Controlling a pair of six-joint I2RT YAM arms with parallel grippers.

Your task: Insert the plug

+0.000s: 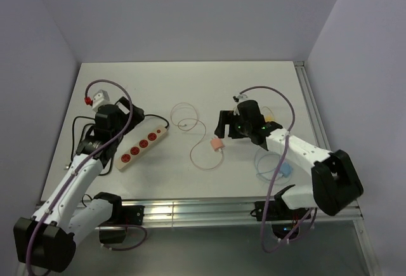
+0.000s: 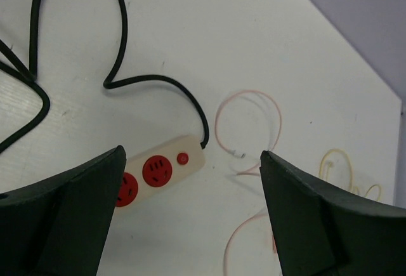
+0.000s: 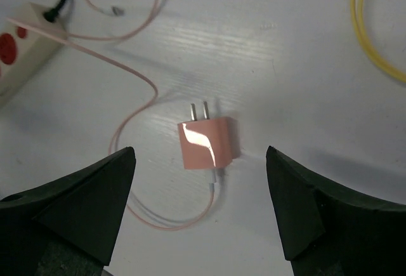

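A small pink plug (image 1: 217, 143) with two metal prongs lies flat on the white table, and a thin pink cable (image 1: 196, 155) trails from it. In the right wrist view the plug (image 3: 206, 144) sits between and beyond my open right gripper (image 3: 200, 152), prongs pointing away. In the top view the right gripper (image 1: 225, 127) hovers just above and right of the plug. A cream power strip (image 1: 141, 147) with red sockets lies to the left. My left gripper (image 1: 130, 114) is open and empty above its far end (image 2: 158, 171).
The strip's black cord (image 2: 127, 35) loops behind the left arm. A yellow cable (image 1: 269, 114) lies behind the right gripper. A blue plug (image 1: 287, 170) with a pale blue cable lies near the right arm. Aluminium rails (image 1: 190, 211) edge the table's front and right.
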